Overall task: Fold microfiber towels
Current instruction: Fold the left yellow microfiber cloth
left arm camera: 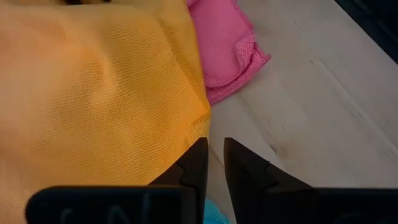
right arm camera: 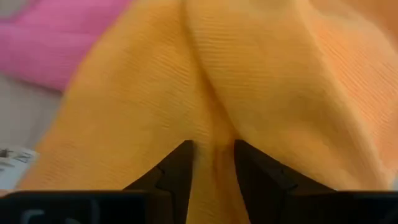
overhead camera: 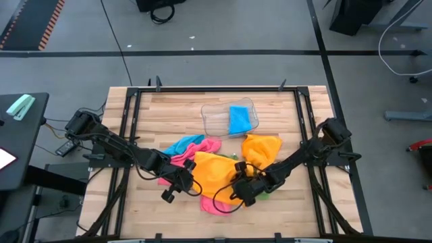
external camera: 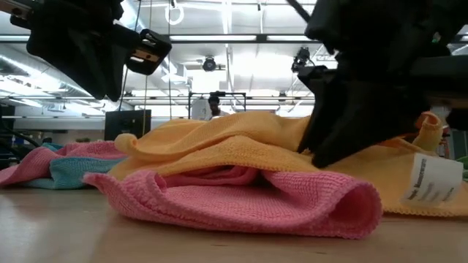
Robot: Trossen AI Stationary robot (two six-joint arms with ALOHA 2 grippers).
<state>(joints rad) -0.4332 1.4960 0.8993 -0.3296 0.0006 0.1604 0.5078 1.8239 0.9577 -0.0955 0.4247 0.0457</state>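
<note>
Towels heaped on wood table | right tool pinching orange | left tool nearly clenched

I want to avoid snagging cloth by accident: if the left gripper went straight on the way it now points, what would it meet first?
Probably bare wooden table: the left gripper points just past the orange towel edge, which it might brush. The pink towel lies farther on; depth is unclear.

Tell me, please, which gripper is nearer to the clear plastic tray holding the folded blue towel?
Right. The right gripper sits below the clear plastic tray; the left gripper is farther, down-left.
</note>
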